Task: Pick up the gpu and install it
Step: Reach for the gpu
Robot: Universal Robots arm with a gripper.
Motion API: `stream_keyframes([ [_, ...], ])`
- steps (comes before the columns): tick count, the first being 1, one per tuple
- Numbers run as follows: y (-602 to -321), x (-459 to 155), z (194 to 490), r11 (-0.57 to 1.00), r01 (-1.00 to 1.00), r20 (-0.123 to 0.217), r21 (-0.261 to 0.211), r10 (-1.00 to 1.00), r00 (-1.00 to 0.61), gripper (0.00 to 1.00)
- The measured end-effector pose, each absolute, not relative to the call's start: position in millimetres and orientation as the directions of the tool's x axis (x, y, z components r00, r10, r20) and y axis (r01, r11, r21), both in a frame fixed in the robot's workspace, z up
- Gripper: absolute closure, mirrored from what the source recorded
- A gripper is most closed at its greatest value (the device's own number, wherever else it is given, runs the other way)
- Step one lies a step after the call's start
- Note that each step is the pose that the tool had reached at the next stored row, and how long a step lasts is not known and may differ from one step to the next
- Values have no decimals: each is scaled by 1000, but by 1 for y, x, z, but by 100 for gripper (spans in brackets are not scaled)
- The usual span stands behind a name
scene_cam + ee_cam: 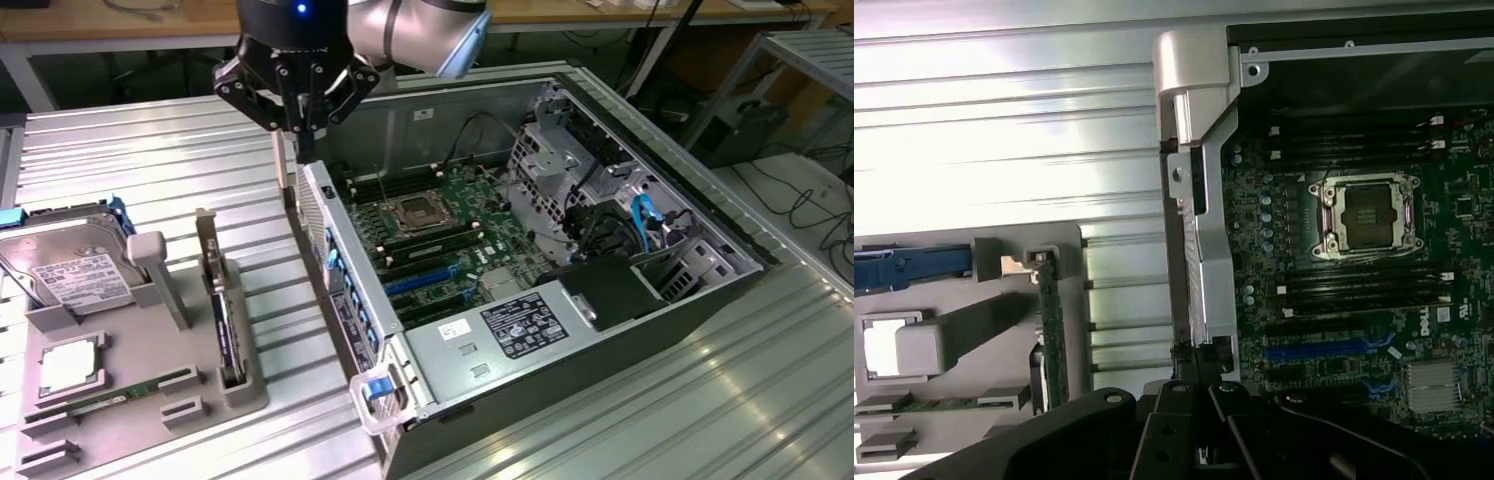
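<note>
My claw (304,150) hangs over the far end of the computer case's (334,260) left wall. Its fingers look pressed together with nothing between them. The gpu (230,330) has not been lifted. It stands on edge in a slot of the grey holder (247,398) on the table (160,150), on the exterior view's left and well apart from the claw. Its pale bracket strip is at the far end.

I judge the step in hand to be the pick. To do it well I would spread the fingers and line them up across the card's thin top edge. I'd grip along the black board, not the bracket, and draw it straight up so it doesn't bind in the slot. From the wrist view the gpu (1050,330) sits beside the case wall, so I'd want clearance from that wall.

On the motherboard (1354,330) I make out what looks like a Dell mark (1420,322). The white label on the hard drive (74,270) and the black label (525,325) inside the case carry print I cannot read.
</note>
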State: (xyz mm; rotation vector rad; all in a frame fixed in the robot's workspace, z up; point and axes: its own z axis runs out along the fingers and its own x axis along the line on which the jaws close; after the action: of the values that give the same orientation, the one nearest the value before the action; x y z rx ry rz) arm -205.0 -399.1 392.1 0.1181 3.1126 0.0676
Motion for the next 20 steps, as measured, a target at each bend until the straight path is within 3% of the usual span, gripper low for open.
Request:
stream_keyframes([
  [20, -399, -229, 391, 996, 75, -24, 44, 76, -997, 89],
])
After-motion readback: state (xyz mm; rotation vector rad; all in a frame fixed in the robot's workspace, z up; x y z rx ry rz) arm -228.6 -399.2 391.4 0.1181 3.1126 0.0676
